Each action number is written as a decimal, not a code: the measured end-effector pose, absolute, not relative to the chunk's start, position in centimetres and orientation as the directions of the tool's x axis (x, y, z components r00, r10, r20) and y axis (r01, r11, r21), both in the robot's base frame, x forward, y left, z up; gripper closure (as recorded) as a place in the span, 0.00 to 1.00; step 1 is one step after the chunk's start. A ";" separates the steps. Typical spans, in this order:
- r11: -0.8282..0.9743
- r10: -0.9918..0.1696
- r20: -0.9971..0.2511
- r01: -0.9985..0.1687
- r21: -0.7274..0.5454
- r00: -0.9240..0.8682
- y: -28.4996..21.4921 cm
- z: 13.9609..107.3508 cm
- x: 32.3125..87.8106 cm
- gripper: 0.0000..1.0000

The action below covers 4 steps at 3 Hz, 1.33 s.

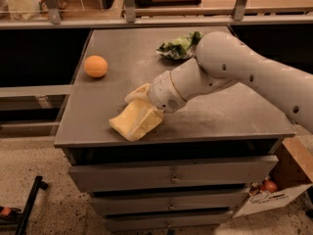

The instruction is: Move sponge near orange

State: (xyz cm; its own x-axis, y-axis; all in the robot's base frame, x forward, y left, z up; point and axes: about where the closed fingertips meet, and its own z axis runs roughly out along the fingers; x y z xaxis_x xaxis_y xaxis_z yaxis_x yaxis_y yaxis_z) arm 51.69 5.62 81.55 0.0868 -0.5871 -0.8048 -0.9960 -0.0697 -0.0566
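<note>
The pale yellow sponge (pixel 130 124) lies near the front edge of the grey table (pixel 225 115), left of centre, with its right end raised into my gripper. My gripper (pixel 146 105) comes in from the right on the white arm and is closing on the sponge's upper right end. One pale finger (pixel 138 93) shows above the sponge. The orange (pixel 96 66) sits on the table's left side, apart from the sponge, up and to the left of it.
A green-and-white crumpled foil bag (pixel 178 45) lies at the back of the table, behind my arm. Drawers (pixel 171 178) sit below the tabletop. A cardboard box (pixel 286 182) stands on the floor at the right. A railing runs behind the table.
</note>
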 end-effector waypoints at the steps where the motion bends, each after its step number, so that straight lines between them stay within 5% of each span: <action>1: -0.090 -0.573 -0.816 -0.996 -0.027 0.075 5.5 81.2 51.7 0.64; 2: -0.083 -0.562 -0.825 -0.996 -0.020 0.063 5.3 81.2 51.7 0.88; 3: -0.075 -0.557 -0.828 -0.997 -0.024 0.062 5.2 81.3 51.7 1.00; 4: 0.025 -0.517 -0.854 -0.996 -0.081 0.056 3.2 83.9 52.1 1.00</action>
State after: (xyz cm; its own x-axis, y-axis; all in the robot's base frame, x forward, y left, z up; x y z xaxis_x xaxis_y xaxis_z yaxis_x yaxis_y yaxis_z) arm 52.13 3.25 83.87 0.0562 -0.5174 -0.8539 -0.9964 0.0247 -0.0806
